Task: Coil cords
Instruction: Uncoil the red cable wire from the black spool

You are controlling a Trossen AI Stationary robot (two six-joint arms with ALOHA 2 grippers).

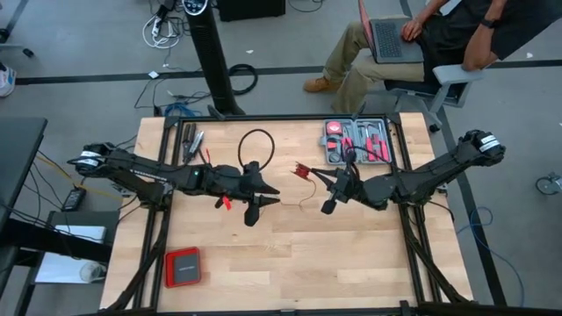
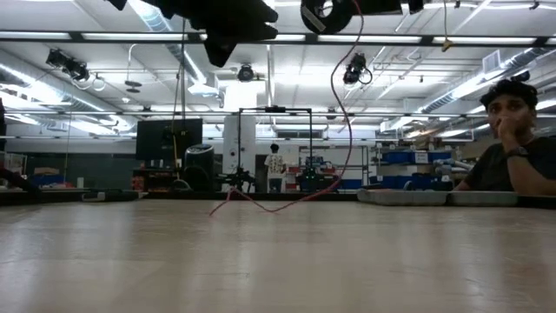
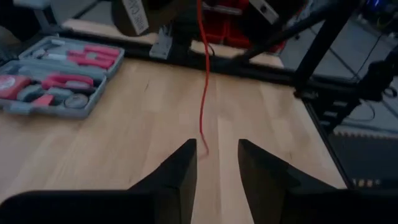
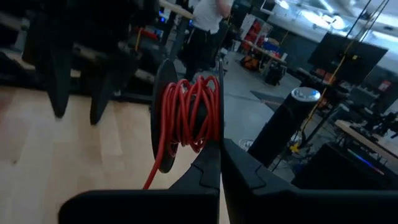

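The cord is a thin red wire, partly wound on a small black spool. My right gripper is shut on that spool above the table's middle. From the spool the loose red cord hangs down, and its lower stretch lies on the wood. My left gripper stands open over the table's middle, facing the right one. The hanging cord drops just ahead of the gap between its fingers, and I see no touch. My right gripper pinches the spool by the edge of one black flange between its two fingertips. The fingers lie about level and come from the table's right side. The spool is lifted clear of the table, and the unwound cord hangs slack below it.
A grey tool tray sits at the far right, a black cable loop at the far middle, and a flat red square box near the front left. A person with a laptop sits beyond the far edge. Bare wood lies at the near middle.
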